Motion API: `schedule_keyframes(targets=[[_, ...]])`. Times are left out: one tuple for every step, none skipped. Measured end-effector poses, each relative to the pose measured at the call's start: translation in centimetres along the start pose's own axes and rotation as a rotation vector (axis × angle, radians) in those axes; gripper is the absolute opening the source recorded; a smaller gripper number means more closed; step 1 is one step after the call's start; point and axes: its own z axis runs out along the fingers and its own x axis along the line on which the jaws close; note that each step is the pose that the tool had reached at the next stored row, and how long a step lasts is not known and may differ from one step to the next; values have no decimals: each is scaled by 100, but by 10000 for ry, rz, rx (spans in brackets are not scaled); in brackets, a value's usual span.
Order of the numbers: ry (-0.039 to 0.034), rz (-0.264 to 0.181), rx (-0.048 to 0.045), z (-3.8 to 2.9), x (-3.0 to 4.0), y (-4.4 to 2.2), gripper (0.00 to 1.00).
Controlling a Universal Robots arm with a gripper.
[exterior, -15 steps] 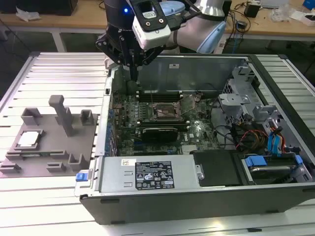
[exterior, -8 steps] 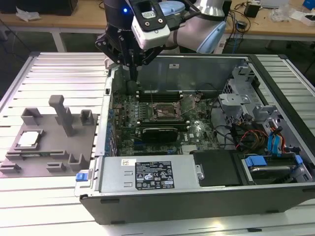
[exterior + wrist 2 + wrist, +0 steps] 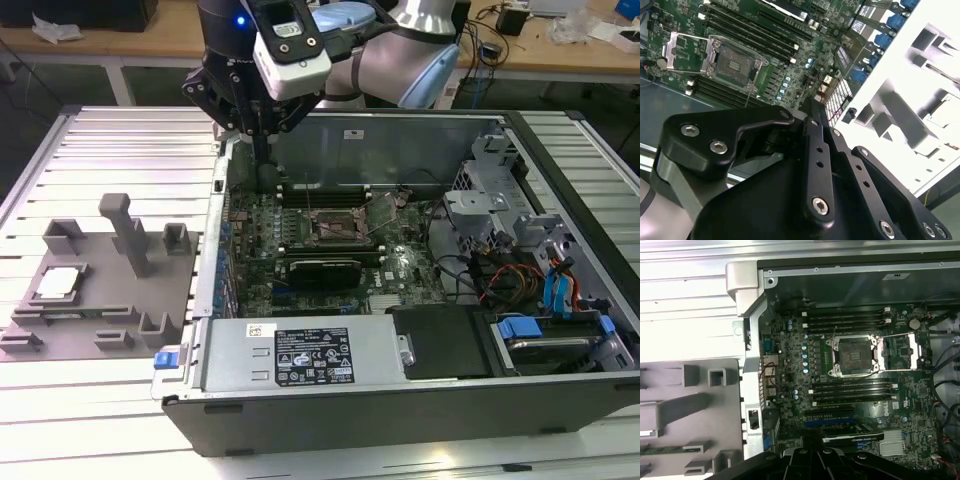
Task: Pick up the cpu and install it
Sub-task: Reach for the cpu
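Grey fixture (image 3: 690,390) cropped by first wrist view's edge

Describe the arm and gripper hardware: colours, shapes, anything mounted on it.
The arm has rounded silver-grey tube sections with light blue joint caps. A white boxy module is mounted at the wrist, with a small blue light next to it. The gripper is matte black, built of angular linkage plates and a centre bar with holes, fastened with silver screws.
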Motion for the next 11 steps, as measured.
schedule_keyframes(targets=[[0,0,0,0,13,-1,11],[1,0,0,-1,23,-2,11],[1,-1,0,-1,28,-2,11],[0,1,0,-1,43,-3,11],[0,0,0,-1,54,-4,11],[1,1,0,-2,72,-6,11],[1,1,0,-3,86,-7,11],[0,1,-1,-2,94,-7,11],[0,0,0,-3,104,-7,11],[0,0,-1,-3,113,-8,11],[0,1,0,-3,125,-9,11]])
